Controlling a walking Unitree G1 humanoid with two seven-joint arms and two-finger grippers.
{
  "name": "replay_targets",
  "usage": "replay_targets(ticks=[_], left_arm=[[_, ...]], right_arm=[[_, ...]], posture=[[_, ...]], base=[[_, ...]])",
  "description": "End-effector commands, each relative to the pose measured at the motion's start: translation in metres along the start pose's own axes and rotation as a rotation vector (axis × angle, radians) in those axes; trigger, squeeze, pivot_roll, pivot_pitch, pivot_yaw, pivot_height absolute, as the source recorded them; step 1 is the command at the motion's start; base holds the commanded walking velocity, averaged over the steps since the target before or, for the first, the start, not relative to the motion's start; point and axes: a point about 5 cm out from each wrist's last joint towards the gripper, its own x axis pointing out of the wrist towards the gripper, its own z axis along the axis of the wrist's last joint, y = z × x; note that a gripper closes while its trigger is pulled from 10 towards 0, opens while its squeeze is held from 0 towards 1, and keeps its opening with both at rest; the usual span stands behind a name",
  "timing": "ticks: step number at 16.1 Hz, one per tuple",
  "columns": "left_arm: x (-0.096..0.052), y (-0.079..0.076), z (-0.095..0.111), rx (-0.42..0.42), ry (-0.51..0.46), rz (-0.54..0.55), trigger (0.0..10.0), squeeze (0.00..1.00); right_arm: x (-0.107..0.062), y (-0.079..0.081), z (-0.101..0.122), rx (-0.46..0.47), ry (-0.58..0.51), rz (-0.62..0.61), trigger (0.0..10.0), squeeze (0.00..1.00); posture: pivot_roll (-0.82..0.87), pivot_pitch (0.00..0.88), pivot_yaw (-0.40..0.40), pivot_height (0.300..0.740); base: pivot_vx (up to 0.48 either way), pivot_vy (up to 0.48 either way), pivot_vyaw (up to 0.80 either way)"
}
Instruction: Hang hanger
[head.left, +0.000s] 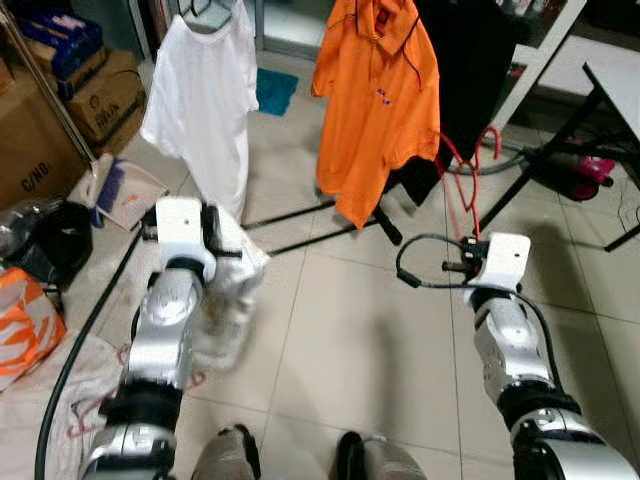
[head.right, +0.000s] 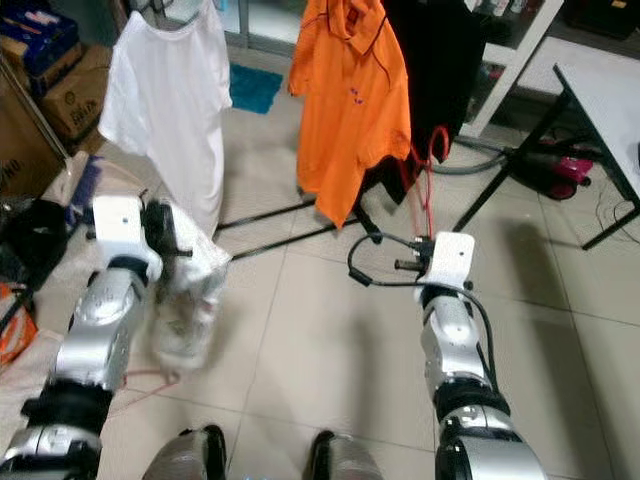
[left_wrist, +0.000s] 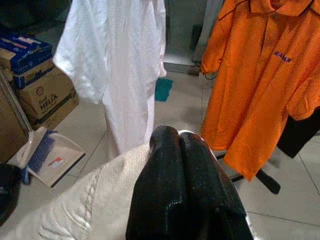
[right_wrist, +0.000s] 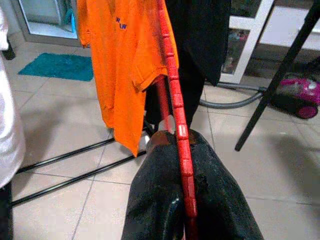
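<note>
Right gripper (right_wrist: 187, 200) clamped on red plastic hanger (head.left: 478, 172), right of centre in the head view, hook up near the orange polo shirt (head.left: 378, 100). Left gripper (left_wrist: 182, 165) pinched shut on a pale garment (head.left: 225, 290), lower left. Rail itself out of frame at top, so probably above the shirts. Raise hanger vertically, keep hook open toward the rail, steer clear of the polo's sleeve, release only once hook seats

Open tiled floor (head.left: 340, 320) between both grippers, orange shirt (head.left: 380, 110) hanging close ahead of right gripper (right_wrist: 187, 150), white shirt (head.left: 205, 100) ahead of left gripper (left_wrist: 182, 150), black rack legs (head.left: 300, 225) low in front.
</note>
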Motion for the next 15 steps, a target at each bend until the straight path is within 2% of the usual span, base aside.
replay_targets(ticks=[1,6,7,8,11,15], left_arm=[[0.005,-0.010,0.017,-0.003,-0.078,-0.042,10.0,0.00],[0.008,-0.031,0.019,-0.013,-0.085,-0.148,10.0,0.00],[0.009,-0.036,0.015,0.030,-0.055,-0.176,10.0,0.00],[0.011,-0.037,0.013,0.018,-0.035,-0.179,10.0,0.00],[0.015,-0.031,0.008,0.010,0.002,-0.152,10.0,0.00],[0.017,-0.026,0.011,0.013,-0.023,-0.163,10.0,0.00]], right_arm=[[-0.002,-0.005,-0.001,-0.018,0.008,-0.006,0.0,0.00],[0.001,0.001,0.002,-0.026,0.003,0.019,0.0,0.00],[0.002,0.002,0.002,-0.020,0.005,0.016,0.0,0.00],[0.002,0.002,0.003,-0.016,0.005,0.015,0.0,0.00],[0.004,0.008,0.004,-0.010,-0.001,0.034,0.0,0.00],[0.005,0.013,0.006,-0.003,-0.007,0.055,0.0,0.00]], posture=[[-0.03,0.131,-0.073,0.740],[-0.05,0.129,-0.069,0.740],[-0.05,0.126,-0.068,0.740],[-0.05,0.123,-0.066,0.740],[-0.06,0.118,-0.066,0.740],[-0.06,0.113,-0.070,0.740]], base=[[0.461,0.000,0.00],[0.463,0.000,-0.80],[0.469,0.000,-0.80],[0.000,0.000,-0.80],[0.000,0.000,-0.80],[0.000,0.000,-0.80]])
